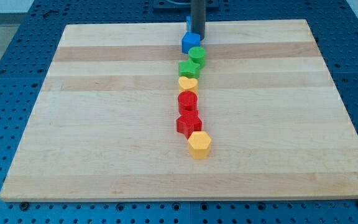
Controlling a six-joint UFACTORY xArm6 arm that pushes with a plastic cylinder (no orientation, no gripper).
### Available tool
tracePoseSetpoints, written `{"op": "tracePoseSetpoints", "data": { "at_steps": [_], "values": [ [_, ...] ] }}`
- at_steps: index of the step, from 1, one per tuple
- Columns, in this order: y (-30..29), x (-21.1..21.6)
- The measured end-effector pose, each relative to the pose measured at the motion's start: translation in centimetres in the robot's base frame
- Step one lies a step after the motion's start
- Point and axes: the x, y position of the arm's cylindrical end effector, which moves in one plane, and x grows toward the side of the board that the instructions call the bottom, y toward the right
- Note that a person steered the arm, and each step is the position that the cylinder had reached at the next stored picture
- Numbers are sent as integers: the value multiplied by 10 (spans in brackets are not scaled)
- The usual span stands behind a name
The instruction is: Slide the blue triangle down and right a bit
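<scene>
A dark rod descends at the view's top centre onto a pale wooden counter (104, 124), which rests on a blue perforated base (5, 124). My tip (197, 38) sits at the rod's lower end, just above and right of a blue block (190, 42) whose shape reads as a cube or pentagon; a second blue piece (189, 25), partly hidden behind the rod at its left edge, may be the blue triangle, though its shape cannot be told. The arm carries no pincer, so nothing can be said of one being apart or together.

Eight blocks show in all, strung in a close column running from the view's top to just below its middle. There are two blue ones, then two green: a green cylinder (197, 55) and a green star-like block (188, 67) touching it. There are two yellow: a yellow heart-like block (188, 83) mid-column and a yellow hexagon (199, 144) at the bottom end. There are two red between them: a red cylinder (187, 101) and a red star-like block (189, 123).

No writing, brand or label can be read anywhere.
</scene>
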Motion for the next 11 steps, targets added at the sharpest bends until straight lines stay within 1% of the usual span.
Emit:
{"op": "tracePoseSetpoints", "data": {
  "at_steps": [2, 3, 4, 5, 6, 7, 10, 11],
  "values": [
    [0, 3],
    [15, 3],
    [53, -11],
    [46, -53],
    [34, -52],
    [7, -53],
    [-45, -53],
    [-72, -53]
  ]
}}
